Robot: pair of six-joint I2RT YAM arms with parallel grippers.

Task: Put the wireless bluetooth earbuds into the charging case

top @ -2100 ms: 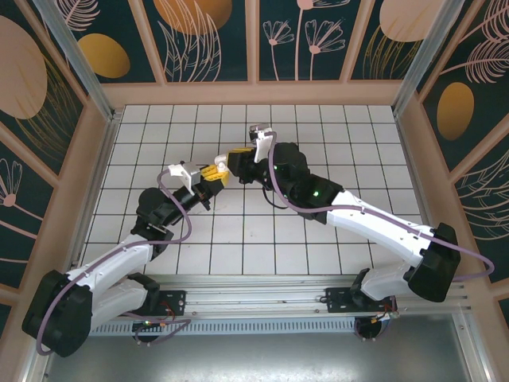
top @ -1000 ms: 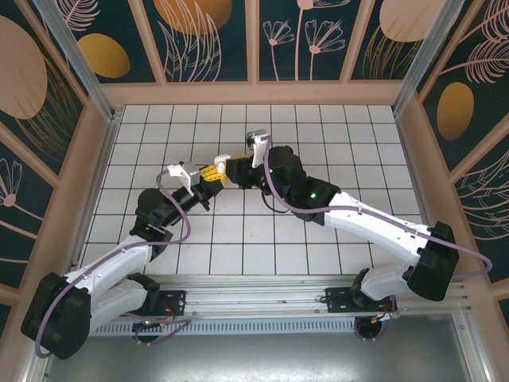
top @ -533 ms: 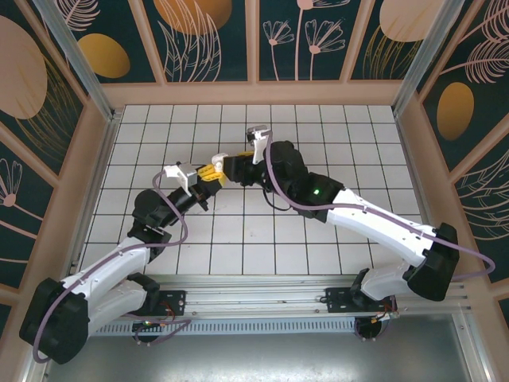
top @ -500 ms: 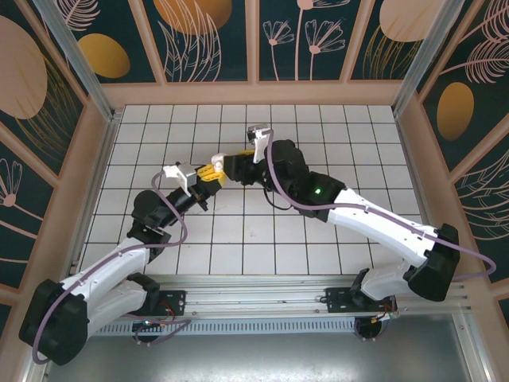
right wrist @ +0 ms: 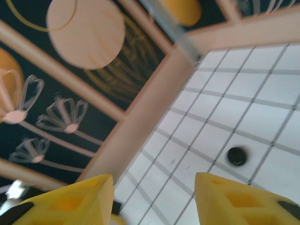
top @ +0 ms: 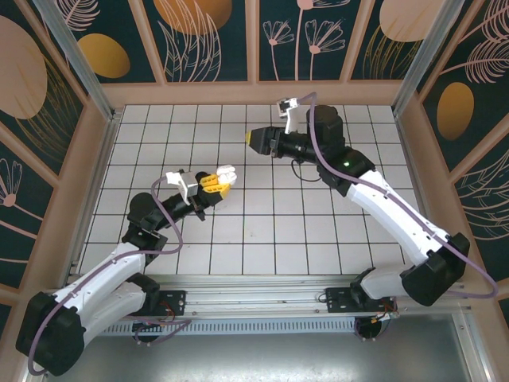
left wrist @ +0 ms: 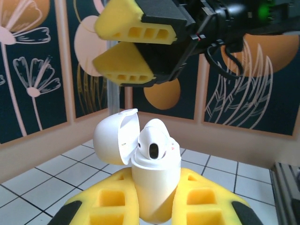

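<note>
The right claw [top: 256, 138] has pulled back from the charging case [left wrist: 154, 185]. Half a second ago its yellow tips were right against the case. Now it hangs well apart from the case, above it and off to the far right. Its fingers stand a little apart with nothing between them.

The left claw [top: 213, 181] has barely moved and keeps the case clamped between its yellow fingers, holding it upright above the table [top: 318, 231]. The lid [left wrist: 115, 140] is swung open to the left side of the case. A white earbud [left wrist: 153, 142] stands in the mouth of the case, its rounded head and dark port above the rim. It looks lodged in its socket but still sits a little high. Whether it is pressed fully home cannot be told from here.

The withdrawal with an empty claw suggests the right arm has just delivered this earbud, so that part of the task is probably done or nearly so. The socket beside the earbud is hidden behind it, so whether the case holds a second bud cannot be judged.

In the right wrist view, a dark round spot [right wrist: 236, 156] lies on a tile well away from the case. It may be a black earbud, but it is too small to be sure. A likely next step is fetching another bud or closing the lid.
</note>
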